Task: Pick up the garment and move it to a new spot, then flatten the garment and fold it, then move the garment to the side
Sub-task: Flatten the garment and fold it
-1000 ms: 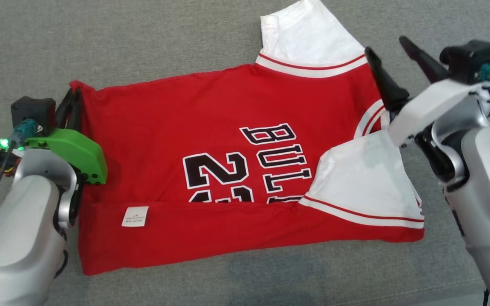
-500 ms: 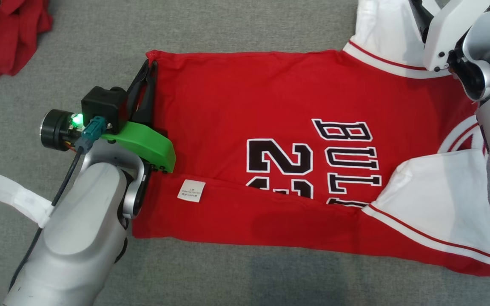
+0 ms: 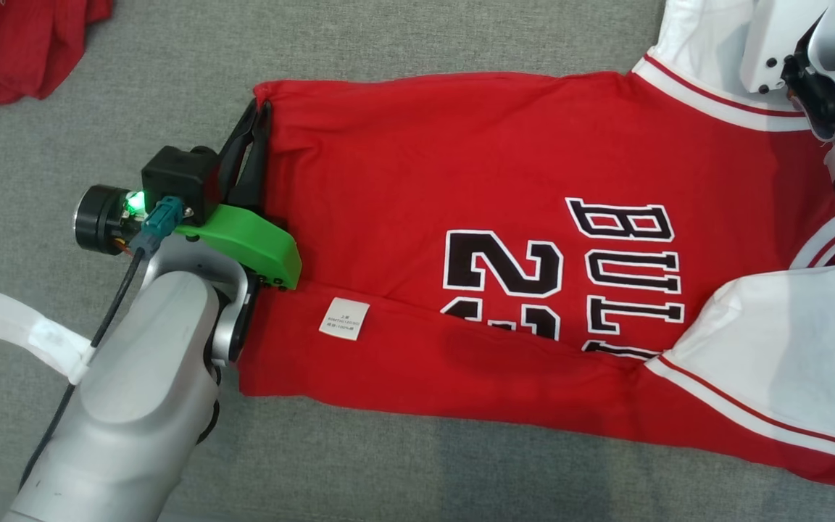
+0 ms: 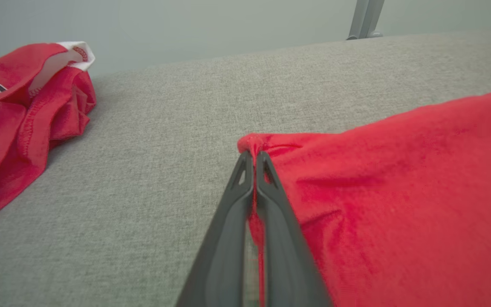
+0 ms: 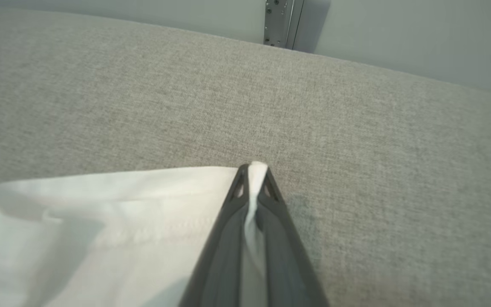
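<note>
The shirt (image 3: 461,181) lies lengthwise across the frame, left pincer (image 3: 258,116) clamped on its hem corner, right pincer (image 5: 254,168) clamped on the upper-right white sleeve (image 3: 700,36).

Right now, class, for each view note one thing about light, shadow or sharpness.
Head view: even light, no glare, a faint shadow across the shirt near its lower fold. Left wrist view: left pincer softens toward the lens. Right wrist view: dim shadow on the grey cloth beside the right pincer.
</note>
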Motion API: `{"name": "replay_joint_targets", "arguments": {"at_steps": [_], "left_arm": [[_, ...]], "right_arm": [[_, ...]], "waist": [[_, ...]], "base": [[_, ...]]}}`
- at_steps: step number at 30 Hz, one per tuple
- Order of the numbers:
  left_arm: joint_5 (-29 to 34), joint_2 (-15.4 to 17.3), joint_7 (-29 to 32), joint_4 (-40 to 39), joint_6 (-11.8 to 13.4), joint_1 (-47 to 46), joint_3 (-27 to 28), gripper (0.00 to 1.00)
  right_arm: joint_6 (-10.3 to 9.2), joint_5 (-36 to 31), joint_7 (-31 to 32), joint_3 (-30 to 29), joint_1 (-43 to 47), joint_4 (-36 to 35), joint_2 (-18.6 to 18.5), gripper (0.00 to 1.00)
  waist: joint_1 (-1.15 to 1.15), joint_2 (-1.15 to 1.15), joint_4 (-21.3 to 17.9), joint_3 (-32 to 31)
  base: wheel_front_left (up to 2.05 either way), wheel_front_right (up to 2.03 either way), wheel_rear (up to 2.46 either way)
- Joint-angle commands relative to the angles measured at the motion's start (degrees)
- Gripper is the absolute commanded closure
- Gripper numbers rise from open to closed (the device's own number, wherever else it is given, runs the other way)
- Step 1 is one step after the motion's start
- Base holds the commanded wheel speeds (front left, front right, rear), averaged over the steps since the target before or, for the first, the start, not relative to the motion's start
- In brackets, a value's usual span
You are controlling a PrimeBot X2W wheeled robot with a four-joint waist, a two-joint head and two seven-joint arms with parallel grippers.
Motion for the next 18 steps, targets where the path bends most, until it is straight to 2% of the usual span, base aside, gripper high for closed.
{"name": "replay_joint_targets", "arguments": {"at_steps": [1, 7, 13, 18], "left_arm": [[-0.14, 0.91, -0.45, 0.4, 0.15, -0.46, 0.46, 1.0], [-1.11, 2.9, -0.54, 1.8, 0.53, 0.57, 1.85, 1.0], [-2.01, 4.78, -1.08, 1.49, 0.26, 3.06, 2.45, 1.0], [-2.83, 6.78, -1.88, -1.25, 0.84, 7.28, 3.18, 1.0]], "right_arm": [[-0.1, -0.02, -0.09, 0.55, 1.14, 1.49, -0.08, 1.0], [-0.08, 3.51, -4.37, 4.81, 2.21, -2.11, 0.58, 1.0], [-0.08, 10.77, -8.36, 10.41, 8.81, -12.42, -4.02, 1.0], [-0.08, 16.37, -10.88, 9.58, 18.33, -24.89, -8.25, 1.0]], "waist": [[-0.01, 0.0, -0.88, -0.53], [-0.01, 0.0, -4.23, -3.06], [-0.01, 0.0, -7.66, -6.74], [-0.01, 0.0, -10.11, -10.38]], "base": [[0.0, 0.0, 0.0], [0.0, 0.0, 0.0], [0.0, 0.0, 0.0], [0.0, 0.0, 0.0]]}}
